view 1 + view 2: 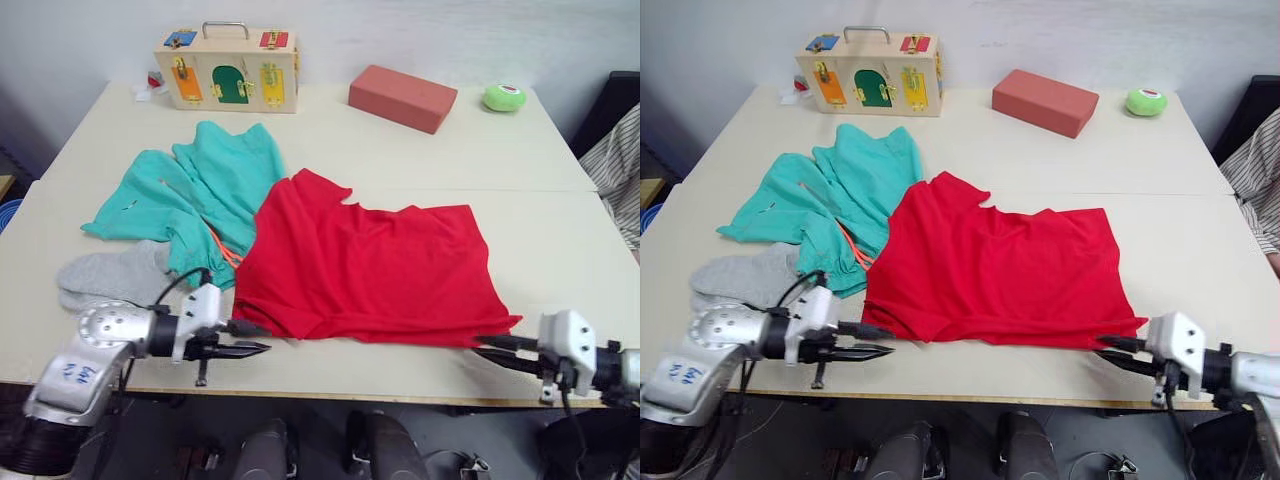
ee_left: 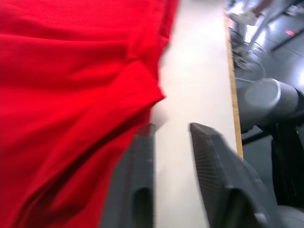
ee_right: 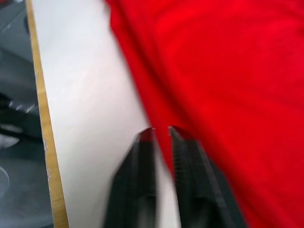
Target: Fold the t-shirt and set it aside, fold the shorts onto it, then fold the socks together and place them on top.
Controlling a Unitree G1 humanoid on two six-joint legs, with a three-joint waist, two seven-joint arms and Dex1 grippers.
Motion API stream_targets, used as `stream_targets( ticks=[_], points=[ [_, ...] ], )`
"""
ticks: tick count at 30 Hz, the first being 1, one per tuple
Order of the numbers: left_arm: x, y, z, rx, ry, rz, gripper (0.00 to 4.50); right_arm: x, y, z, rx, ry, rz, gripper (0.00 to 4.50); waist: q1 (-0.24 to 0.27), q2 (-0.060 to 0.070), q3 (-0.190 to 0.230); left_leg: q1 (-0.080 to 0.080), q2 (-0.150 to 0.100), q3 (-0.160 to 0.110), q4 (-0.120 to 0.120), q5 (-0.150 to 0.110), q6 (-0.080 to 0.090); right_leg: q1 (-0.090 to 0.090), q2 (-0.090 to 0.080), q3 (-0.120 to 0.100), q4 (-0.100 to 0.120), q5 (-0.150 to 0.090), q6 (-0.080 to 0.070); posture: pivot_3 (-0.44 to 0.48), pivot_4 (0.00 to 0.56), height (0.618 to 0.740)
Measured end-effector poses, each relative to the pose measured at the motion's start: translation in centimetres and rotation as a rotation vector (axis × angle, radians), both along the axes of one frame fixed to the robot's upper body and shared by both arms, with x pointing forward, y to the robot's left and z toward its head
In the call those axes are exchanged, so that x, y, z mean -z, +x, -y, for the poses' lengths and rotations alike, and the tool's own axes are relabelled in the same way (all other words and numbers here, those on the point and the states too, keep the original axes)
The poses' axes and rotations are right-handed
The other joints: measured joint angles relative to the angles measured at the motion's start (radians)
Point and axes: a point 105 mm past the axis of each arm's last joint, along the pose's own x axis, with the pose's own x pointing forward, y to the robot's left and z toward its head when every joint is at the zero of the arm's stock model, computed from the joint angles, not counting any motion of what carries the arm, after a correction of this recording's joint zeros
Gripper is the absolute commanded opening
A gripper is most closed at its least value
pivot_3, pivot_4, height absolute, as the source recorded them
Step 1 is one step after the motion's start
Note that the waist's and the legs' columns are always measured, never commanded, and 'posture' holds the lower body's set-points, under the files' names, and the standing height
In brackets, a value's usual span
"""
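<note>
The left gripper [image 1: 255,338] sits low over the table [image 1: 560,240] near its front edge, fingers parted by a clear gap and empty, tips pointing at the near left corner of the t-shirt [image 1: 370,265]. Just behind that arm lie the socks [image 1: 110,275], a grey heap on the left side, touching the shorts [image 1: 200,190], which are spread crumpled and partly tucked against the t-shirt's left edge, the orange drawstring [image 1: 225,250] showing between them. The t-shirt lies flattened across the middle of the table. Along the far edge stand a wooden latch box [image 1: 228,68], a red block [image 1: 402,97] and a green ball [image 1: 504,97]. The right gripper [image 1: 490,349] hovers at the t-shirt's near right corner, fingers narrowly apart with only a slim gap, holding nothing; the cloth edge lies beside one finger
</note>
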Motion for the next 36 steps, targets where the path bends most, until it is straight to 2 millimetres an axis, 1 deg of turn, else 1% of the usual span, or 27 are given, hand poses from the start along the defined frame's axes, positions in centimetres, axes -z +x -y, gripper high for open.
stream_targets(
  ticks=[3, 6, 11, 13, 17, 20, 22, 23, 24, 25, 27, 28, 29, 31, 33, 36],
  points=[
    [1.3, 0.9, -0.3, -0.030, 0.046, 0.013, 0.03, 0.3, 1.2, -0.1, 0.009, -0.013, 0.032, 0.00, -0.007, 0.000, 0.000, 0.000, 0.000, 0.000, 0.000, 0.000, 0.000, -0.001, 0.000, 0.000, 0.000, 0.000, 0.000, 0.000, 0.150, 0.740],
    [1.7, 2.0, -0.1, -0.074, 0.039, 0.042, 0.03, 0.2, 2.2, -0.9, 0.002, -0.011, 0.061, 0.00, -0.006, 0.000, 0.000, 0.000, 0.000, 0.000, 0.001, 0.001, 0.001, 0.000, 0.000, 0.000, 0.001, 0.000, 0.000, 0.000, 0.150, 0.740],
    [1.0, 3.6, 0.4, -0.160, -0.006, 0.085, 0.03, 0.2, 3.2, -1.3, 0.018, -0.031, 0.085, 0.00, -0.003, 0.000, 0.000, 0.000, 0.000, 0.000, 0.001, 0.000, 0.001, 0.000, 0.000, 0.000, 0.001, 0.000, 0.000, 0.000, 0.150, 0.740],
    [1.0, 4.1, 0.3, -0.213, -0.043, 0.070, 0.03, 0.4, 3.5, -1.4, 0.045, -0.025, 0.086, 0.00, -0.003, 0.000, 0.000, 0.000, 0.000, 0.000, 0.001, 0.000, 0.001, 0.000, 0.000, 0.000, 0.001, 0.000, 0.000, 0.000, 0.150, 0.740],
    [0.7, 4.5, -0.2, -0.294, -0.107, 0.021, 0.03, 0.5, 4.1, -1.3, 0.110, 0.016, 0.092, 0.00, -0.004, 0.000, 0.000, 0.000, 0.000, 0.000, 0.001, 0.000, 0.001, 0.000, 0.000, 0.000, 0.001, 0.000, 0.000, 0.000, 0.150, 0.740],
    [0.6, 4.2, -0.6, -0.323, -0.137, -0.018, 0.03, 0.6, 4.3, -0.9, 0.143, 0.023, 0.085, 0.00, -0.007, 0.000, 0.000, 0.000, 0.000, 0.000, 0.001, 0.000, 0.001, 0.000, 0.000, 0.000, 0.001, 0.000, 0.000, 0.000, 0.150, 0.740],
    [0.8, 3.4, -0.8, -0.328, -0.147, -0.059, 0.03, 0.7, 4.4, -0.6, 0.168, 0.025, 0.081, 0.00, -0.007, 0.000, 0.000, 0.000, 0.001, 0.000, 0.001, 0.000, 0.001, 0.000, 0.000, 0.000, 0.001, 0.000, 0.000, 0.000, 0.150, 0.740],
    [1.1, 2.7, -1.1, -0.325, -0.134, -0.098, 0.03, 0.9, 4.6, -0.2, 0.194, 0.026, 0.075, 0.00, -0.008, 0.000, 0.000, 0.000, 0.001, 0.000, 0.001, 0.000, 0.001, 0.000, 0.000, 0.000, 0.001, 0.000, 0.000, 0.000, 0.150, 0.740],
    [1.5, 1.8, -1.7, -0.317, -0.104, -0.138, 0.03, 0.9, 4.8, 0.3, 0.226, 0.026, 0.080, 0.00, -0.009, 0.000, 0.000, 0.000, 0.001, 0.000, 0.001, 0.000, 0.001, 0.000, 0.000, 0.000, 0.001, 0.000, 0.000, 0.000, 0.150, 0.740],
    [1.7, 1.3, -2.3, -0.323, -0.084, -0.167, 0.03, 0.8, 4.9, 1.0, 0.260, 0.024, 0.086, 0.00, -0.008, 0.000, 0.000, 0.000, 0.001, 0.000, 0.001, 0.000, 0.001, 0.000, 0.000, 0.000, 0.001, 0.000, 0.000, 0.000, 0.150, 0.740],
    [1.7, 0.6, -3.4, -0.331, -0.067, -0.204, 0.03, 0.8, 5.4, 2.4, 0.328, 0.006, 0.101, 0.00, -0.006, -0.001, -0.001, 0.000, 0.001, 0.000, 0.001, 0.000, 0.001, 0.000, 0.000, 0.000, 0.001, 0.000, 0.000, 0.000, 0.150, 0.740],
    [1.5, 0.2, -3.6, -0.318, -0.063, -0.218, 0.03, 0.7, 5.6, 2.8, 0.350, 0.000, 0.111, 0.00, -0.004, -0.001, -0.001, 0.000, 0.001, -0.001, 0.001, 0.000, 0.001, 0.000, -0.001, 0.000, 0.000, 0.000, 0.000, 0.000, 0.150, 0.740],
    [1.2, -0.2, -3.5, -0.294, -0.067, -0.233, 0.03, 0.7, 5.7, 3.1, 0.364, -0.001, 0.116, 0.00, -0.002, -0.002, -0.001, 0.000, 0.001, -0.001, 0.001, 0.000, 0.001, 0.000, -0.001, 0.000, 0.000, 0.000, 0.000, 0.000, 0.150, 0.740],
    [0.0, -1.0, -2.5, -0.209, -0.099, -0.254, 0.03, 0.6, 5.8, 3.5, 0.384, 0.001, 0.127, 0.00, 0.004, -0.001, -0.001, 0.000, 0.000, -0.001, 0.001, 0.000, 0.001, 0.000, -0.001, 0.000, -0.001, 0.000, 0.000, 0.000, 0.150, 0.740],
    [-1.6, -0.4, -1.0, -0.148, -0.135, -0.204, 0.03, 0.6, 5.5, 3.5, 0.380, 0.025, 0.120, 0.00, 0.013, -0.001, -0.001, -0.001, 0.000, -0.001, 0.001, 0.000, 0.001, 0.000, -0.001, 0.000, 0.000, 0.000, 0.000, 0.000, 0.150, 0.740],
    [-2.8, 0.6, 1.0, -0.085, -0.163, -0.147, 0.03, 0.9, 4.7, 2.6, 0.330, 0.067, 0.094, 0.00, 0.017, -0.001, -0.001, -0.001, 0.000, -0.001, 0.000, 0.000, 0.001, 0.000, 0.000, 0.000, 0.000, 0.000, 0.000, 0.000, 0.150, 0.740]
  ],
)
